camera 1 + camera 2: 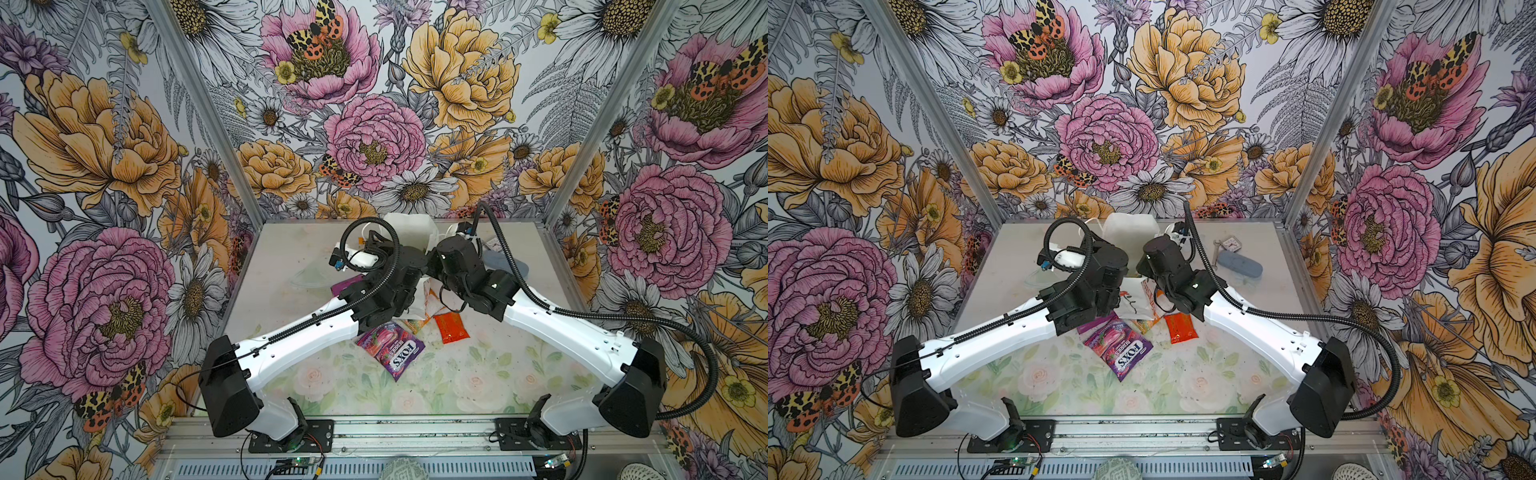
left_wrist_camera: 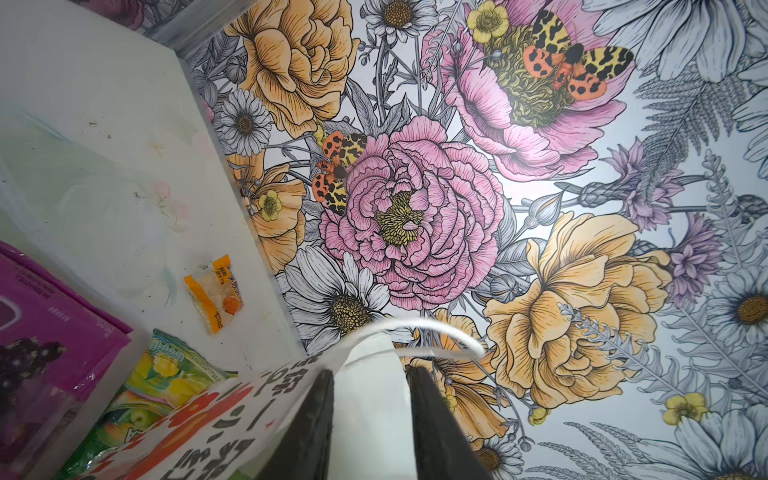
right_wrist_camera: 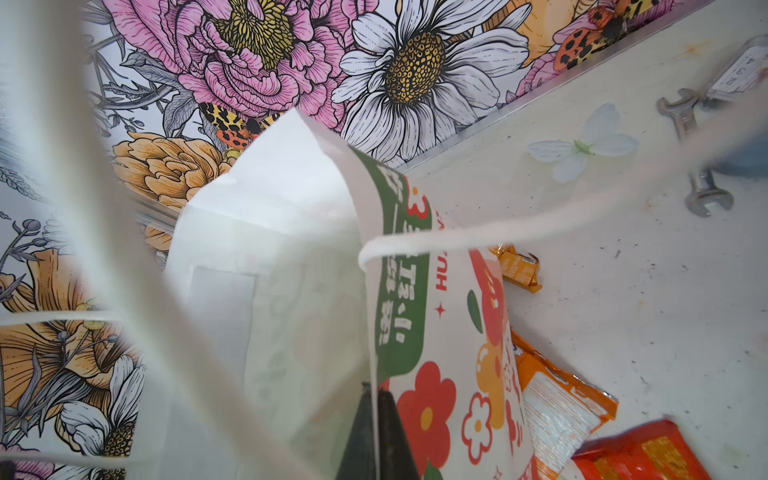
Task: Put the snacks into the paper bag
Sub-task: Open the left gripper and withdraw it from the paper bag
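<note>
The paper bag (image 1: pixel 409 232) (image 1: pixel 1129 232) stands at the back middle between both wrists, its mouth open. My right gripper (image 3: pixel 376 399) is shut on the bag's flower-printed side (image 3: pixel 428 407), with the thin paper edge pinched between its jaws. My left gripper (image 2: pixel 370 372) is open, its jaws apart at the bag's other side (image 2: pixel 216 415), with white paper showing between them. Snacks lie around the bag: a purple FOX'S packet (image 1: pixel 390 347) (image 1: pixel 1119 349), a red packet (image 1: pixel 451 326) (image 3: pixel 640 457), orange packets (image 3: pixel 561 407), a green packet (image 2: pixel 166 382), and a small orange packet (image 2: pixel 216 291).
A metal wrench (image 3: pixel 681 116), a small square clock (image 1: pixel 1229 242) and a grey-blue case (image 1: pixel 1239 264) lie at the back right. A white cord handle (image 3: pixel 457 241) loops across the right wrist view. Flowered walls close in the back and both sides.
</note>
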Controlling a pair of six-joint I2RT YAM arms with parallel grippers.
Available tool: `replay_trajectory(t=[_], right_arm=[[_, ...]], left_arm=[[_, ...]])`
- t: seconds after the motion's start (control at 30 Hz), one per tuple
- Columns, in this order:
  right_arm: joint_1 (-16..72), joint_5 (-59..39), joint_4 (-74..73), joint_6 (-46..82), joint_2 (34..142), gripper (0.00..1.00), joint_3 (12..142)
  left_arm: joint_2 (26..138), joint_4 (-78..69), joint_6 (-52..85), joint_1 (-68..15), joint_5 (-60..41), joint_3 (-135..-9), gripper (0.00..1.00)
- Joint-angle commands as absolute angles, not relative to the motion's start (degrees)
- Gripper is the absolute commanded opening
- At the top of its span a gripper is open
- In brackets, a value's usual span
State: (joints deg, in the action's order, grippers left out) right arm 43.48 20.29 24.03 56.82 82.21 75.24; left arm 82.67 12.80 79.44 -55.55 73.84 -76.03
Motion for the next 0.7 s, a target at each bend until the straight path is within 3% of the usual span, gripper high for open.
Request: replay_trajectory(t=[0.0,0.3,0.43,0.67], right_arm=[[42.91,20.64,24.51,54.16,82.48,0.00,77.88],[40.20,15.37,26.06,46.11,81.86,0.00,79.54],[35.91,10.76,29.73,39.30,78.40,0.00,79.43],[31.36,7.76,40.40,27.16,70.33,0.00,80.77]], left_arm=[[78.16,6.63,70.88,-55.83,71.78,-75.14,0.38],[71.03,0.43,53.39,-51.84,52.59,-74.15,0.51],[66.08,12.56,49.14,-46.14,42.30,-75.35,0.58],[53.12,22.32,44.26,-33.73,28.93,-65.60,0.76]])
